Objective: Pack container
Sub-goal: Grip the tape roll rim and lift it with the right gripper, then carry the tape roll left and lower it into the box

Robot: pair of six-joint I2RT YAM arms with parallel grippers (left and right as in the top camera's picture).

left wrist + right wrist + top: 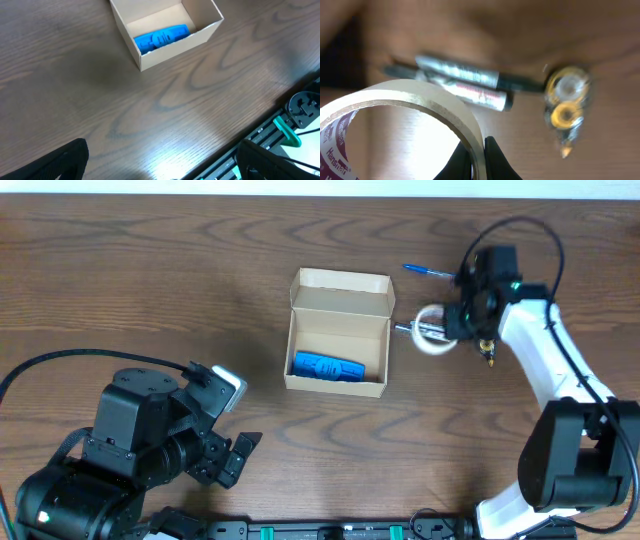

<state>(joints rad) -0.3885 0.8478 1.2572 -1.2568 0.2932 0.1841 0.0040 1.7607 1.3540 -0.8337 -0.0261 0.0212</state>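
The container (291,350) is a tan cardboard box at the table's centre with its flap lid open toward the far side. A blue item (328,367) lies inside it. In the left wrist view the container (170,52) and the blue item (162,37) are far ahead of my left gripper (162,170), which is open and empty over bare wood near the front edge. My right gripper (452,326) is to the right of the box. In the right wrist view it (479,162) is shut on the wall of a tape roll (420,100), one finger inside the ring and one outside.
A blue pen (428,272) lies beyond the tape roll (424,342). Two dark pens (465,75) lie side by side beneath the roll. A small gold-tipped object (565,107) rests to the right of them. The table's front edge (280,107) runs close to my left gripper.
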